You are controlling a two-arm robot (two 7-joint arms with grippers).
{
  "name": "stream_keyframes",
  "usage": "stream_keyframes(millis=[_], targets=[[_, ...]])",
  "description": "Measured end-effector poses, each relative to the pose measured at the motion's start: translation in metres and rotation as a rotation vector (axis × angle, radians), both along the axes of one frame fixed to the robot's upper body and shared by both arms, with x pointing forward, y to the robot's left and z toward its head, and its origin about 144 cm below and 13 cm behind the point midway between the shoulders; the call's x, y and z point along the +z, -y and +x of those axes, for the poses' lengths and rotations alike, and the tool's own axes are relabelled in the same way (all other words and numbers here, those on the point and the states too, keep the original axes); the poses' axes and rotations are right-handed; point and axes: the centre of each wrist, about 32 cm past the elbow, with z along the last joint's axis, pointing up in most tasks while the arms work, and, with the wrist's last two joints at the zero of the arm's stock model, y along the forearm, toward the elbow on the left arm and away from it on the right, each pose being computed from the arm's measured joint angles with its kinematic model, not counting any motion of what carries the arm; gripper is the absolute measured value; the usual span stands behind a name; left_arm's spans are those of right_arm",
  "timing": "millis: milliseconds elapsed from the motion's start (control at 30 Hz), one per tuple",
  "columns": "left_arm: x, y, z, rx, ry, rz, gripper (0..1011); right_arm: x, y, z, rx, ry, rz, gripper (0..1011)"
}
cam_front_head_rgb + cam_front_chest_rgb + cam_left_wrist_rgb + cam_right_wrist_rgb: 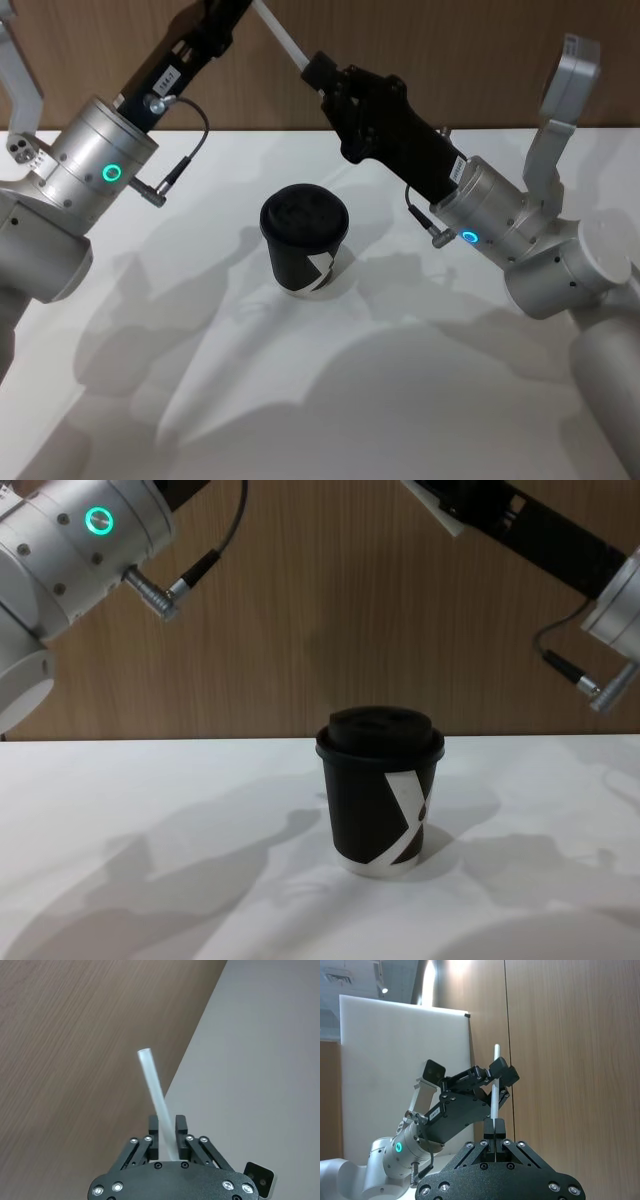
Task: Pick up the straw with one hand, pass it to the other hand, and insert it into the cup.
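Table point(400, 400), one: white, bearing the cup. Cup point(303, 245), one: black paper, upright near mid-table. Its domed black lid point(380, 725), one, was seated, and the lid's opening could not be made out. The cup was judged light and easily tipped by a sideways push, so the straw should enter it straight down. Straw point(283, 38), one: white and straight, held aloft above and beyond the cup, slanting between the two grippers and well clear of the table. It was judged very light and smooth, stiff enough along its length to be pushed through a lid, yet thin-walled and readily crushed or kinked. It would be best taken by a gentle pinch on the upper shaft, leaving the lower end free to lead into the lid. Right gripper point(320, 72), one: clenched on one end of the straw. Left gripper point(167, 1125), one: set about the shaft farther along, the straw's other end projecting past it. It merely flanked the straw and did not yet pinch it. Wall point(330, 610), one: wood-panelled, behind the table.
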Motion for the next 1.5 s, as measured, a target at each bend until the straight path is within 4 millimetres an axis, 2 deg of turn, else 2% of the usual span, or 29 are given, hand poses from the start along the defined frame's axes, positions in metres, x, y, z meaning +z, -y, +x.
stream_keyframes(millis=[133, 467, 567, 667, 700, 767, 800, 833, 1033, 1133, 1200, 1233, 1333, 1500], targets=[[-0.001, -0.001, 0.0, -0.005, 0.004, -0.003, 124, 0.0, 0.0, 0.0, 0.0, 0.0, 0.0, 15], [-0.006, -0.002, -0.001, -0.009, 0.004, -0.005, 50, 0.0, 0.0, 0.0, 0.0, 0.0, 0.0, 15], [-0.007, -0.003, -0.002, -0.01, 0.001, -0.001, 35, 0.0, 0.0, 0.0, 0.0, 0.001, 0.001, 51], [-0.008, -0.003, -0.002, -0.01, 0.001, -0.001, 21, 0.0, 0.0, 0.0, 0.0, 0.001, 0.001, 124], [-0.008, -0.003, -0.002, -0.01, 0.001, 0.0, 16, 0.0, 0.0, 0.0, 0.0, 0.001, 0.001, 184], [-0.008, -0.003, -0.002, -0.01, 0.002, 0.0, 16, 0.0, 0.0, 0.0, 0.0, 0.001, 0.001, 240], [-0.008, -0.003, -0.002, -0.01, 0.002, 0.001, 16, 0.0, 0.0, 0.0, 0.0, 0.001, 0.0, 240], [-0.009, -0.003, -0.002, -0.009, 0.002, 0.001, 15, 0.0, 0.0, 0.0, 0.0, 0.001, 0.0, 297], [-0.008, -0.004, -0.002, -0.007, 0.006, 0.011, 16, 0.0, 0.0, 0.0, 0.0, 0.001, 0.0, 476], [-0.007, -0.006, -0.002, -0.001, 0.012, 0.031, 16, 0.0, 0.0, 0.0, 0.0, 0.0, 0.0, 555], [-0.005, -0.007, -0.003, 0.005, 0.019, 0.049, 16, 0.0, 0.0, 0.0, 0.0, 0.0, 0.0, 649], [-0.004, -0.008, -0.003, 0.01, 0.024, 0.063, 16, 0.0, 0.0, 0.0, 0.0, 0.0, 0.0, 649], [-0.001, -0.011, -0.005, 0.023, 0.037, 0.099, 15, 0.0, 0.0, 0.0, 0.0, 0.0, 0.0, 772], [0.004, -0.015, -0.008, 0.044, 0.056, 0.154, 16, 0.0, 0.0, 0.0, 0.0, 0.0, 0.0, 890]])
